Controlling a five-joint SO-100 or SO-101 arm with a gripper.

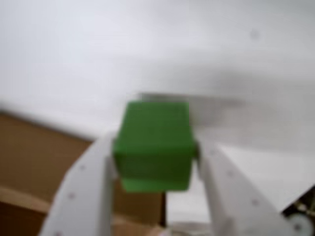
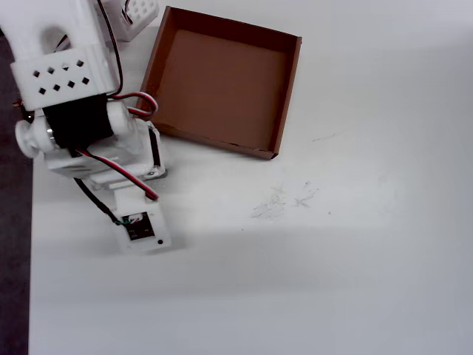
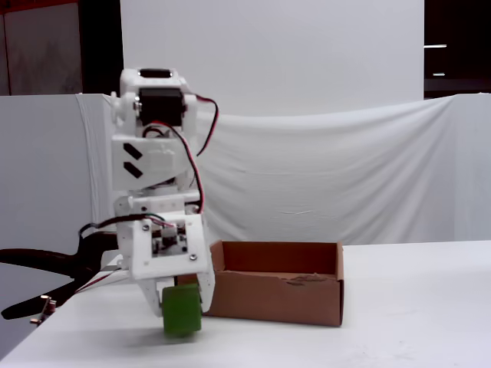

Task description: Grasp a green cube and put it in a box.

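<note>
My fingers [image 1: 155, 162] grip the green cube [image 1: 153, 151], held beside the box [image 3: 307, 303]. Next I must, I judge, carry it over the wall and release.

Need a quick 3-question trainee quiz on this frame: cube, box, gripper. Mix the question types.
1. True or false: the green cube already lies on the floor of the box.
2. Multiple choice: in the wrist view, the cube is A) loose on the table, B) clamped between the two white fingers, C) out of sight.
3. Short answer: in the overhead view, can the cube be seen, and what does the box hold?

Key
1. False. In the fixed view the gripper holds the cube in front of the box's near-left corner, outside it.
2. B.
3. No, the arm hides the cube; the box is empty.
</note>
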